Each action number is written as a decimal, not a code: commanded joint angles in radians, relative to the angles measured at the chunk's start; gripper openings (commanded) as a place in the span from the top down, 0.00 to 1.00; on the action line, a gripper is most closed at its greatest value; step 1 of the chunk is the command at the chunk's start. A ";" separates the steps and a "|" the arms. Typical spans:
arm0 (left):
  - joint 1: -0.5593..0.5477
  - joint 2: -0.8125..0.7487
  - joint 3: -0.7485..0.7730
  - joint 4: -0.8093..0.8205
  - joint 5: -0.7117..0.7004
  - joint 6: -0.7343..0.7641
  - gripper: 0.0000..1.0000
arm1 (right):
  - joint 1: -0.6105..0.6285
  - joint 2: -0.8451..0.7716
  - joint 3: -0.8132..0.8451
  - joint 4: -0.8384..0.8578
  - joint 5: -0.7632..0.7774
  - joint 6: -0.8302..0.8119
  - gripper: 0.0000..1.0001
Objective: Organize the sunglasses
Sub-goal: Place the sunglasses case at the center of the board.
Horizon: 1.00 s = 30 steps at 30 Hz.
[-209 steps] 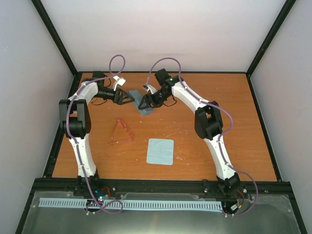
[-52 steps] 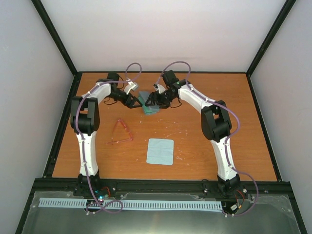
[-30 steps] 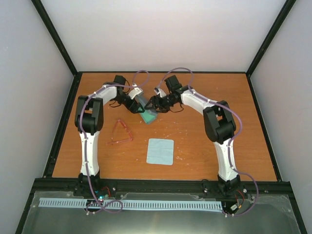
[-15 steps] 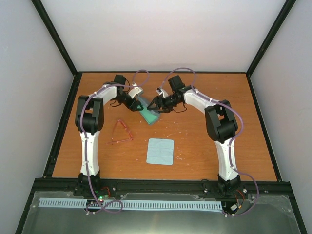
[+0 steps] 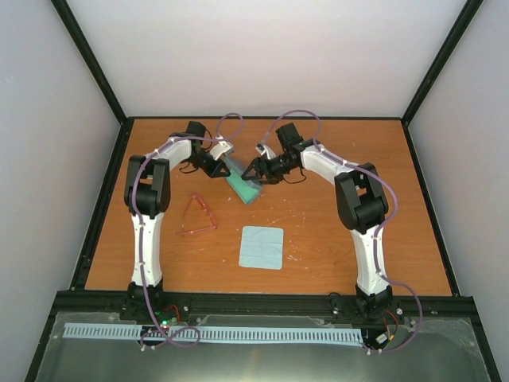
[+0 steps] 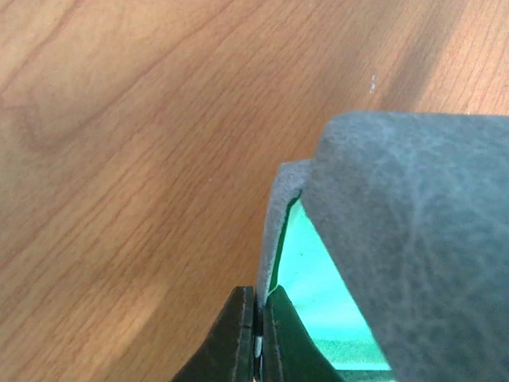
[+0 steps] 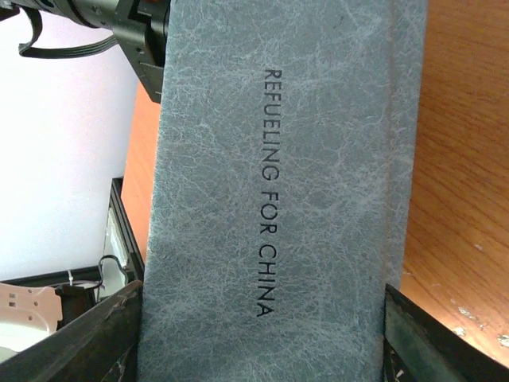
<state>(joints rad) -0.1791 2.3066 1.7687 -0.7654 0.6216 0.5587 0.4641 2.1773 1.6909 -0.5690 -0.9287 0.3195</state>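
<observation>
Top external view shows you both arms meeting at the oblong grey-blue leather-look case with green lining [image 5: 241,183], toward 12 o'clock on the orange-brown wooden table [image 5: 318,231]. Your left gripper [image 5: 217,165] comes at it from 10 o'clock and your right gripper [image 5: 254,170] from 2 o'clock.

In the left wrist view, the left gripper [image 6: 256,322] is pinched tight on the thin edge of the case [image 6: 413,239], with green lining showing just inside. That hold looks meant to peel the flap back.

In the right wrist view, the right gripper [image 7: 262,334] straddles the case [image 7: 270,159] with a finger against each long side. It appears to clamp the body so it cannot slide while the flap is pulled.

The thin red-pink wire-framed sunglasses [image 5: 199,217] lie on the table at 7 o'clock from the case, apart from it and untouched. You have yet to fetch them. The flat light-blue square cloth [image 5: 262,247] rests at 6 o'clock from the case, apart from both.
</observation>
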 commanded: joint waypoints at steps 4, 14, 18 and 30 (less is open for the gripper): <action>-0.003 0.025 0.025 0.010 -0.088 -0.069 0.99 | 0.023 -0.069 0.026 0.084 -0.155 -0.084 0.35; -0.003 -0.056 -0.031 0.029 -0.076 -0.240 1.00 | -0.068 -0.123 -0.016 0.116 0.013 -0.042 0.00; -0.003 -0.064 -0.018 0.039 -0.082 -0.323 1.00 | -0.111 -0.168 -0.039 0.084 0.135 -0.056 0.00; -0.009 -0.001 0.078 0.003 -0.302 -0.492 1.00 | -0.056 -0.171 -0.053 -0.069 0.494 -0.026 0.00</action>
<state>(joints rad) -0.1810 2.2871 1.7771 -0.7559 0.4271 0.1493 0.3515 1.9766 1.6333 -0.5514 -0.5735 0.2890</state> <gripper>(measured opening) 0.034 0.999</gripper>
